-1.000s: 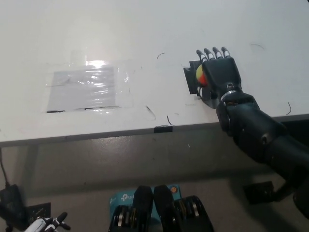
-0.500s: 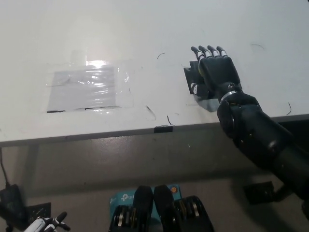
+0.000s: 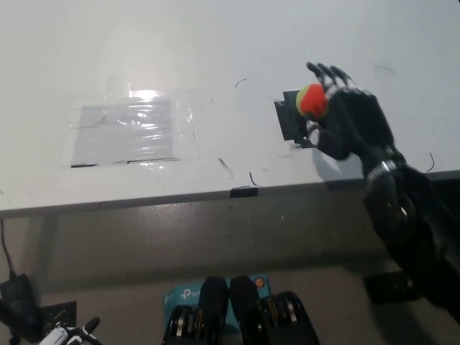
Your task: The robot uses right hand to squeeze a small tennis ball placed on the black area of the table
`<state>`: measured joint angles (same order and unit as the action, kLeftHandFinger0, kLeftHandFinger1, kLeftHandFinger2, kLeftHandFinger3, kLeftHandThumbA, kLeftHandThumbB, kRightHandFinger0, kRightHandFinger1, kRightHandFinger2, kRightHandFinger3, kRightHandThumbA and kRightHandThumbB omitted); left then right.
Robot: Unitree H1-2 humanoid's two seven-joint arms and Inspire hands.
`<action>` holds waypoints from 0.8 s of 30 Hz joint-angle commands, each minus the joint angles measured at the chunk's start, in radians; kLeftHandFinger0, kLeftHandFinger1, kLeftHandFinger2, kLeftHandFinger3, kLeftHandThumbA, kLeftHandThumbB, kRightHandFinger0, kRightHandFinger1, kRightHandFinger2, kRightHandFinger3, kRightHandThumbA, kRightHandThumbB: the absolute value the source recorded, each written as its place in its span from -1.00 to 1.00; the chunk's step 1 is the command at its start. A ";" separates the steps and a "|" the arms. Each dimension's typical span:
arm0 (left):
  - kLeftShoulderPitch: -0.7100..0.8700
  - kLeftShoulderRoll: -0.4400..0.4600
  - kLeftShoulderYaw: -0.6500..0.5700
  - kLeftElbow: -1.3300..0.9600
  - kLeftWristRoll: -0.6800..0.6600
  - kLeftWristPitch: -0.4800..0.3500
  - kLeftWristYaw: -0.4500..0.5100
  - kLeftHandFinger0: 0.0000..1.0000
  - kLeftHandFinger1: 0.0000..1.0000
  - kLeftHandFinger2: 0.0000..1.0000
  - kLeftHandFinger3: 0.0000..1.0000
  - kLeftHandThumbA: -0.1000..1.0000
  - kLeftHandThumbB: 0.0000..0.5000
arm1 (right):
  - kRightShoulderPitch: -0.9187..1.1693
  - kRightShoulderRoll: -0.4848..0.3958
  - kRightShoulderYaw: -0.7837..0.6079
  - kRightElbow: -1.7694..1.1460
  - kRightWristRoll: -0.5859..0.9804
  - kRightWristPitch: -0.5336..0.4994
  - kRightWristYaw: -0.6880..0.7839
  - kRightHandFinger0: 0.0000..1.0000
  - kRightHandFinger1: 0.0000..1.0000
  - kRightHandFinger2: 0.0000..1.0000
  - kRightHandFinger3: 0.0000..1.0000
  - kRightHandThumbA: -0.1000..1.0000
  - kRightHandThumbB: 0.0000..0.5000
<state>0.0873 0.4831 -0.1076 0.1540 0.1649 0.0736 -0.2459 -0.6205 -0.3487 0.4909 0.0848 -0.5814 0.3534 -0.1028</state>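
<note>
Ball: we see the small tennis ball (image 3: 312, 100), orange-red with a yellow-green patch, over the black area (image 3: 290, 119) at the table's right part, against the right hand's palm side.
Right hand: our black right hand (image 3: 350, 123) is nearly fully open beside the ball, its fingers (image 3: 332, 75) stretched past the ball's top; we read it as not clamped on the ball.
Black area: a small dark patch on the white table (image 3: 215, 43), partly hidden by hand and ball.
Left hand: the white left hand (image 3: 68, 333) sits low at the bottom left corner, below the table's edge; we cannot tell whether it is spread or closed.
Table: a clear plastic sheet (image 3: 129, 131) lies taped flat, well apart to the left.
</note>
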 commanded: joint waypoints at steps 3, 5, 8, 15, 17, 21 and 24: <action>0.015 0.024 0.019 -0.008 0.003 -0.012 0.000 -0.59 -0.64 -0.20 0.16 1.00 1.00 | 0.244 0.006 -0.284 -0.261 0.198 -0.169 -0.071 0.01 0.77 1.00 0.87 -0.63 -0.37; 0.015 0.021 0.021 -0.005 -0.003 -0.016 -0.001 -0.59 -0.66 -0.25 0.04 1.00 1.00 | 0.313 0.010 -0.337 -0.251 0.276 -0.288 -0.058 0.12 0.83 1.00 0.91 -0.78 -0.40; 0.014 0.021 0.022 -0.005 -0.003 -0.022 0.000 -0.62 -0.71 -0.31 0.06 1.00 1.00 | 0.421 0.070 -0.453 -0.254 0.445 -0.354 -0.044 0.08 0.65 1.00 0.91 -0.61 -0.27; 0.005 0.022 0.023 0.002 -0.005 -0.013 -0.003 -0.57 -0.64 -0.26 0.02 1.00 1.00 | 0.547 0.214 -0.631 -0.205 0.686 -0.507 -0.047 0.25 0.87 0.98 0.97 -0.81 -0.65; 0.004 0.021 0.023 0.004 -0.005 -0.012 -0.002 -0.59 -0.66 -0.26 0.03 1.00 1.00 | 0.564 0.225 -0.647 -0.177 0.697 -0.531 -0.023 0.23 0.87 0.99 0.99 -0.85 -0.64; 0.006 0.025 0.021 0.002 -0.004 -0.018 -0.005 -0.63 -0.66 -0.28 -0.03 1.00 1.00 | 0.606 0.255 -0.674 -0.101 0.718 -0.569 0.009 0.18 0.80 0.95 0.98 -0.75 -0.50; 0.007 0.027 0.019 -0.002 0.003 -0.013 -0.004 -0.59 -0.62 -0.23 0.01 1.00 1.00 | 0.611 0.277 -0.697 -0.051 0.741 -0.587 0.027 0.15 0.79 0.90 0.95 -0.71 -0.41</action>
<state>0.0910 0.4823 -0.1077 0.1690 0.1650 0.0734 -0.2458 -0.0295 -0.1227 -0.0983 -0.0251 -0.1143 0.0504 -0.1037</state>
